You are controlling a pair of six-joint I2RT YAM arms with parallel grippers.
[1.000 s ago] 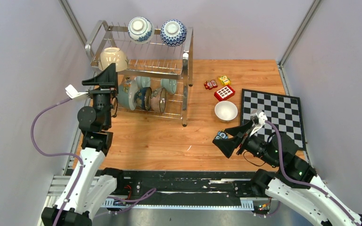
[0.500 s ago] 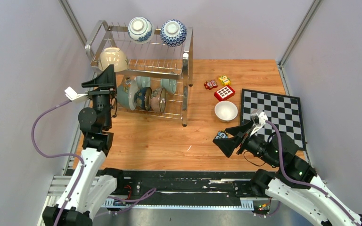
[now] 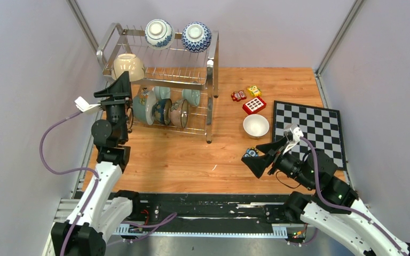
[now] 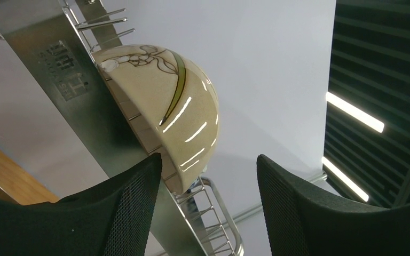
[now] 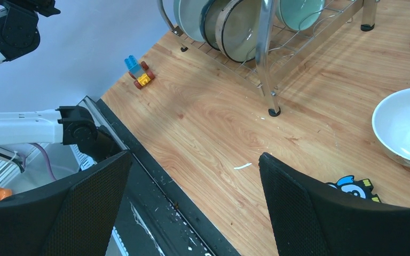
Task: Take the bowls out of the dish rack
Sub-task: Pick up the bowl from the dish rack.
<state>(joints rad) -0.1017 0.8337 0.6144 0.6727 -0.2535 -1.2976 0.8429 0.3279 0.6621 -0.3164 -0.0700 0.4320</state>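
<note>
left pincer [image 4: 208, 205] spread, not pinching; rim of cream flower-painted bowl [image 4: 160, 101] at left edge of its gap | bowl tilted on dish rack [image 4: 58, 58] top tier, upper left of overhead frame, straight ahead | right pincer [image 5: 192, 202] spread, empty, well apart at lower right | wooden table [image 3: 192, 160], walls [image 3: 26, 80] close around

The cream round ceramic bowl [image 4: 160, 106] is glazed and glossy, with bright reflections. The tall steel wire dish rack [image 4: 80, 101] is shiny metal, its flat band brushed. The fingers [image 4: 123, 208] of my left claw [image 4: 208, 176] are matt black plastic with a fine mesh texture. The orange-brown wooden counter [image 5: 213, 122] is smooth, grain visible.
</note>
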